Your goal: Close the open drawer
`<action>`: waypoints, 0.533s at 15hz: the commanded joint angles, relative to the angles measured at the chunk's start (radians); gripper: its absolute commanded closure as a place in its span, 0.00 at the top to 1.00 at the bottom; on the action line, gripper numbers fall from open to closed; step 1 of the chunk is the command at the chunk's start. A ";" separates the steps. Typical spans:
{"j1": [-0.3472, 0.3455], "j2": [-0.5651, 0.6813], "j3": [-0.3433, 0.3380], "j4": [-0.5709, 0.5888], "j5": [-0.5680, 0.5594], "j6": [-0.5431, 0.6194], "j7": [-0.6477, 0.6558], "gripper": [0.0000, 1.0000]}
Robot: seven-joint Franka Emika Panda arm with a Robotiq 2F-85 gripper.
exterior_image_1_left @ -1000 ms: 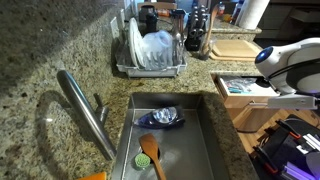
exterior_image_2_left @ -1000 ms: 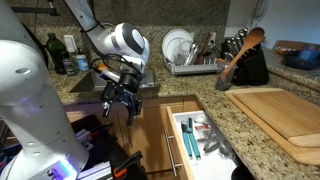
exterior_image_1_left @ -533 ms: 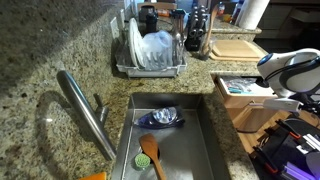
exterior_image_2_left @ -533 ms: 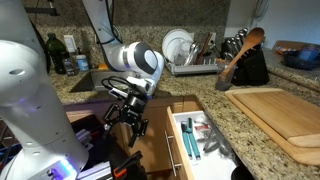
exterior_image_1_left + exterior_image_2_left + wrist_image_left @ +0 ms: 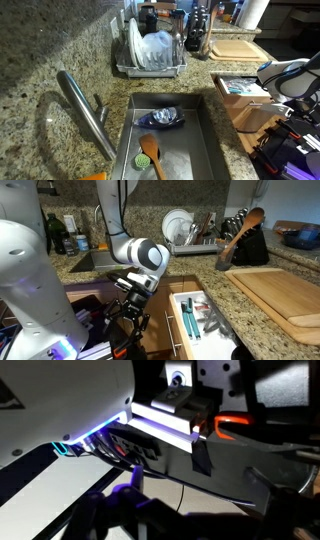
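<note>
Open wooden drawer [image 5: 177,315], speckled granite counter [image 5: 255,310], black gripper [image 5: 128,320] beside, grip state unclear

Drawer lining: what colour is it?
White, inside a light wooden drawer; it shows best in an exterior view.

Exterior views, above the sink [image 5: 186,150] and facing the drawer [image 5: 178,320], share the dish rack [image 5: 148,71]; wrist view seems close-up.

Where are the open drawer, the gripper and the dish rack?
open drawer [image 5: 176,318]: exterior view, light wooden side wall.
gripper [image 5: 132,320]: exterior view, between its fingertips.
dish rack [image 5: 150,72]: exterior view, front rim.
</note>
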 commanded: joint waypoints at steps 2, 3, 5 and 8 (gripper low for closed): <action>0.032 -0.041 -0.093 0.034 -0.093 0.001 0.192 1.00; 0.043 -0.068 -0.095 0.044 -0.115 -0.025 0.242 1.00; 0.055 -0.089 -0.079 0.066 -0.157 -0.043 0.358 1.00; 0.033 -0.068 -0.061 0.076 -0.143 -0.020 0.354 1.00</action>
